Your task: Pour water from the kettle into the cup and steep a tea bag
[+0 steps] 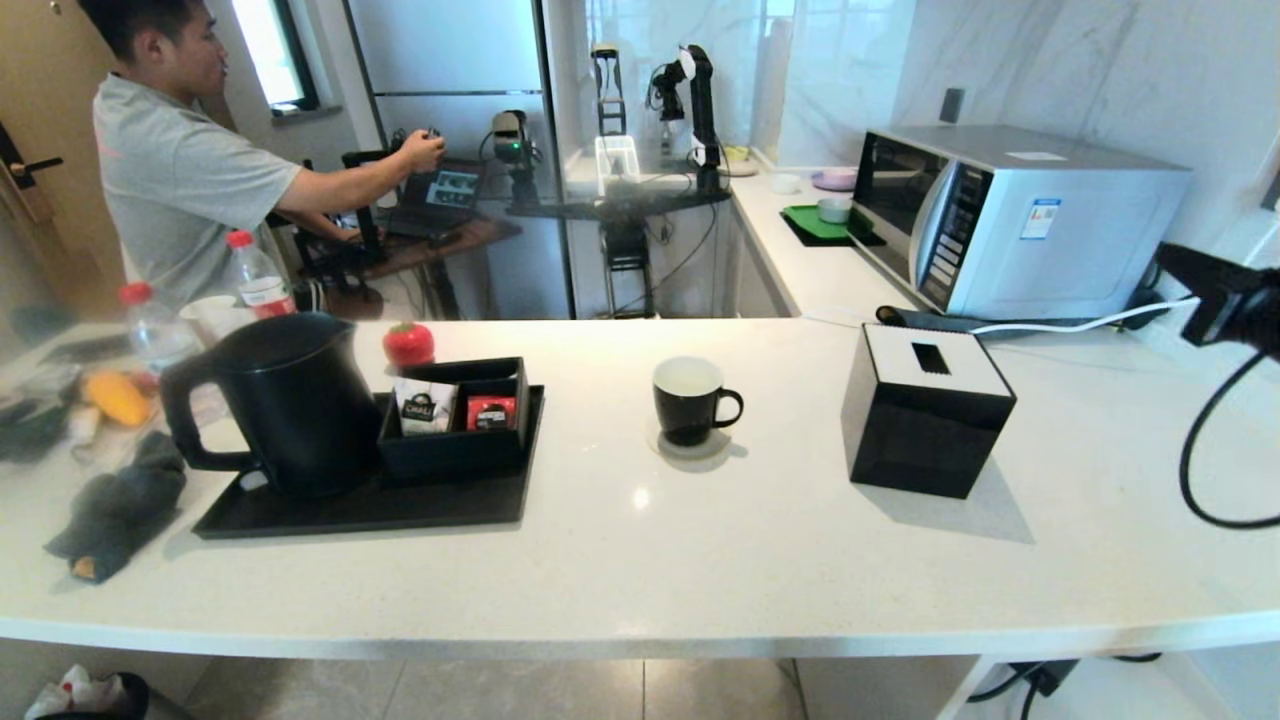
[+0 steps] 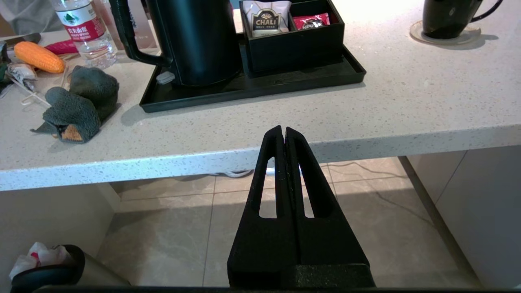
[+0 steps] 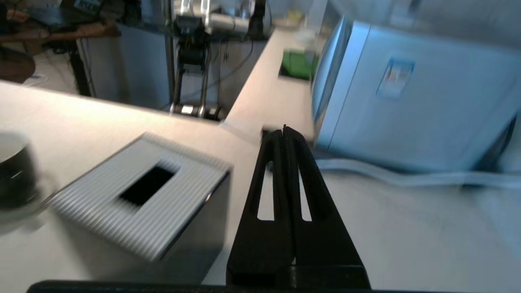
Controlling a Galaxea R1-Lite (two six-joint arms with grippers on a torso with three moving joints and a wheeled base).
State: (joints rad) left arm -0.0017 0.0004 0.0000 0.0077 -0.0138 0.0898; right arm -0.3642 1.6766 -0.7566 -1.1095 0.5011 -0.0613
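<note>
On the desk [image 1: 700, 560], the kettle [image 1: 285, 400] stands on a black tray [image 1: 400, 505], the cup [image 1: 688, 398] well right of it. Above the desk's right end, apparently empty, the right gripper [image 3: 284, 131] is pressed closed. Below the desk edge, the left gripper [image 2: 283, 131] is closed, empty.

The counter [image 1: 700, 560] is seen from above by the head view; the cup [image 1: 688, 400] is shared with both low, nearer wrist views.

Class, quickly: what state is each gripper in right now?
Left gripper: shut, empty, below the counter edge.
Right gripper: shut, empty, near the microwave.
</note>
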